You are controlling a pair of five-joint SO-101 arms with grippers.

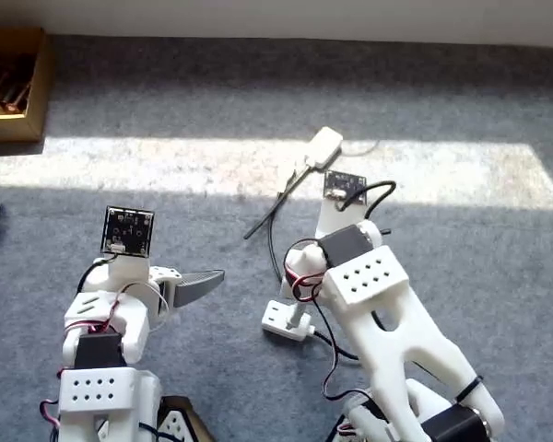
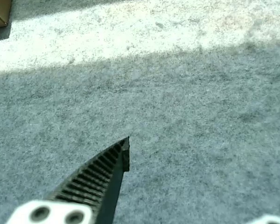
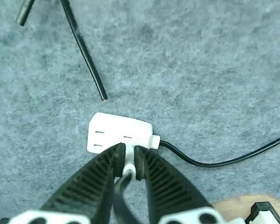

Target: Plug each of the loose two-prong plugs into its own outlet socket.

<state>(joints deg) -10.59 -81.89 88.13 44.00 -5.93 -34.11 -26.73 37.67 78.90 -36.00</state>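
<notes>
Grey carpet [image 1: 479,276] beneath, sunlit band [image 1: 166,166] ahead. My right gripper [image 3: 126,156] pinches white plug [image 3: 128,164] at white outlet block [image 3: 119,133], black cord [image 3: 210,162] trailing sideways. My left gripper [image 1: 177,265] spread.

The left arm [image 1: 97,391] and right arm [image 1: 396,341] are white plastic with black servo blocks [image 1: 344,245], plates [image 1: 369,273] dotted with round holes, looping red and black wires [image 1: 300,281], square black wrist boards [image 1: 128,230] and dark, ribbed, tapering fingers [image 3: 91,184].

Surface: grey short-pile carpet [image 1: 461,267], with a sunlit band across its far part. Lying on it: white rectangular plastic outlet block [image 1: 281,319]; white rounded plastic plug [image 1: 324,147]; thin black cords [image 1: 275,207]; brown wooden box [image 1: 41,83].
</notes>
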